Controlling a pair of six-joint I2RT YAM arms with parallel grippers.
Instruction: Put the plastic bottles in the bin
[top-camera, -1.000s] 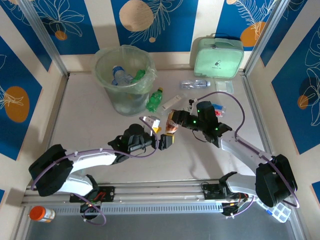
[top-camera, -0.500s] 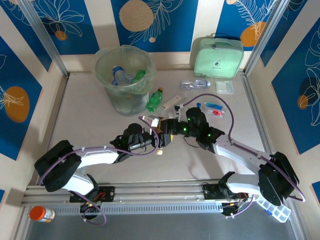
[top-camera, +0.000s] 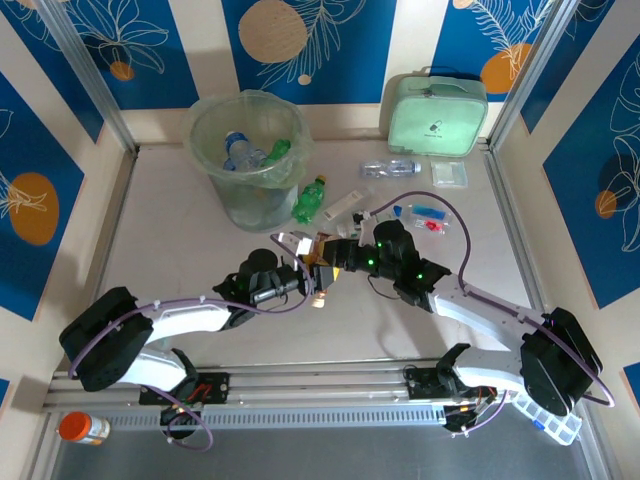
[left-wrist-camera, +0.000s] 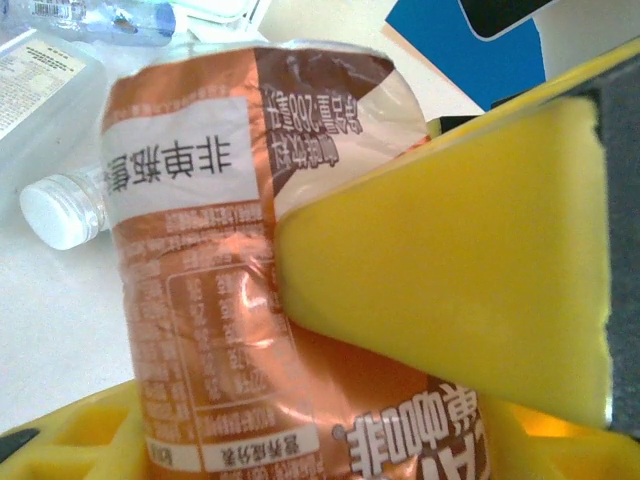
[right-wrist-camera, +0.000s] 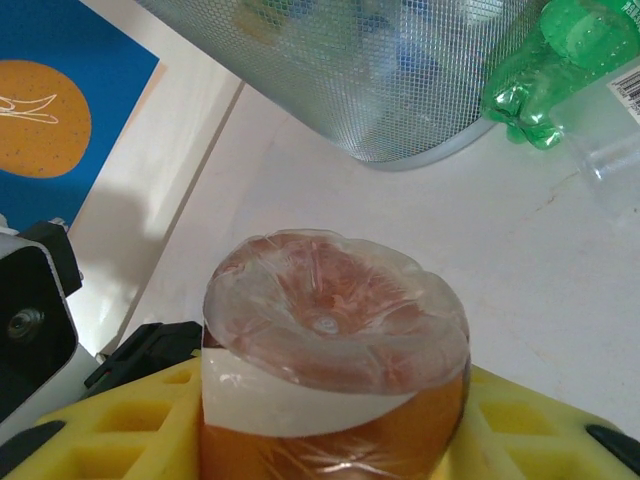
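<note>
Partly complete — several bottles (top-camera: 245, 152) lie in the bin (top-camera: 250, 205) at upper left, the right gripper (top-camera: 345, 256) is clamped on an orange-labelled bottle (right-wrist-camera: 335, 330) at centre, the left gripper (top-camera: 312, 275) brackets it, grip not discernible, and a green bottle (top-camera: 311, 198) and a clear bottle (top-camera: 390, 168) await on the table (top-camera: 180, 240).

**Work cell, enclosure and surfaces**

- Table (top-camera: 180, 260): pale off-white top, matte, evenly lit with soft shadows.
- Back wall (top-camera: 330, 50): deep blue panels with white leaf line-drawings, set apart by broad white stripes (top-camera: 195, 45); a peach disc (top-camera: 272, 30) sits on the middle panel.
- Left wall (top-camera: 30, 200): the same blue print with an orange disc, cream banding beside it.
- Right wall (top-camera: 600, 170): matching blue print and cream bands.
- Two aluminium posts, left (top-camera: 85, 75) and right (top-camera: 530, 70), leaning in from the far corners.
- Metal rail (top-camera: 320, 375): runs along the table's near edge.
- Grey strip (top-camera: 320, 450): lies below the rail.
</note>
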